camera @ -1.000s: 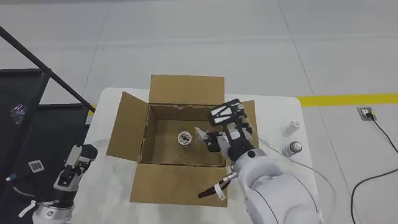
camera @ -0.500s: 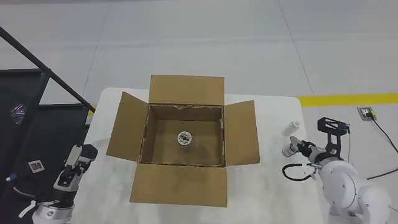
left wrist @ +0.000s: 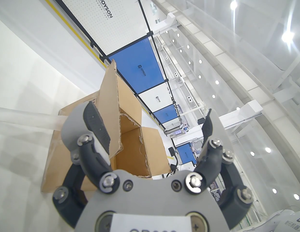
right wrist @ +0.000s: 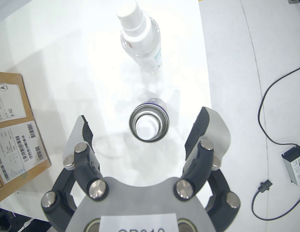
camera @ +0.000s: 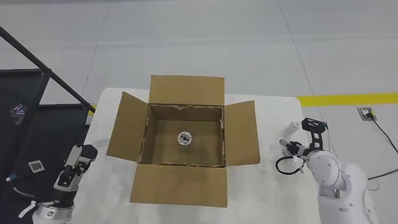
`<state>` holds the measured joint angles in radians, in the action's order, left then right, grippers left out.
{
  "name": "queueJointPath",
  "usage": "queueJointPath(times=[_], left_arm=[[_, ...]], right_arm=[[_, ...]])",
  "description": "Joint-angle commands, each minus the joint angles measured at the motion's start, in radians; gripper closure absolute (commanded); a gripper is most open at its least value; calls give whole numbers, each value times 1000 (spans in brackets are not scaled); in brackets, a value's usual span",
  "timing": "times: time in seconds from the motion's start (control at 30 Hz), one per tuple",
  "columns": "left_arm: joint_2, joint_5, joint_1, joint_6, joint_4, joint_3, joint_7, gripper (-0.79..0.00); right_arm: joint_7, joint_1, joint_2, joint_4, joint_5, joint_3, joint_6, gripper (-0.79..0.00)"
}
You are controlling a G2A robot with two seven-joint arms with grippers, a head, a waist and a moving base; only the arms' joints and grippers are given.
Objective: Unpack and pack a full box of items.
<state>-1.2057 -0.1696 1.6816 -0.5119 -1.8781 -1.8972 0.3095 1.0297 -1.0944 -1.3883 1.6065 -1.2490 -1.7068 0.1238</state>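
The box is plain brown cardboard, its labels white with black barcodes; the table is white; the spray bottle is clear with a white cap; the can is silver with a purple band; the floor is pale grey with a yellow stripe.

My fingers carry black ribbed pads, matt, backed by smooth grey shells and bright metal screws. The tabletop is glossy white. The can has a shiny metal rim; the spray bottle is clear plastic with a smooth white cap. The box is matt brown cardboard with paper labels.
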Motion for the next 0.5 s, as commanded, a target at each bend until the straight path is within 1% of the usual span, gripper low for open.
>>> queueJointPath(times=[0.0,0.03,0.1,0.13,0.2,0.27,0.37,0.43,0.47], left_arm=[[0,0,0,0,0,0,0,-785],[0,0,0,0,0,0,0,-785],[0,0,0,0,0,0,0,-785],[0,0,0,0,0,0,0,-785],[0,0,0,0,0,0,0,-785],[0,0,0,0,0,0,0,-785],[0,0,0,0,0,0,0,-785],[0,0,0,0,0,0,0,-785],[0,0,0,0,0,0,0,-785]], right_arm=[[3,14,2,-27,-7,2,3,-372],[4,19,4,-37,-14,3,5,-342],[4,27,7,-53,-24,3,11,-237],[3,30,8,-57,-23,3,13,-228],[1,30,10,-61,-35,5,19,-102],[-10,24,11,-44,-29,5,17,0],[-28,-4,12,33,-9,7,11,0],[-30,-34,13,127,-16,20,12,0],[-27,-52,12,196,-26,38,12,0]])
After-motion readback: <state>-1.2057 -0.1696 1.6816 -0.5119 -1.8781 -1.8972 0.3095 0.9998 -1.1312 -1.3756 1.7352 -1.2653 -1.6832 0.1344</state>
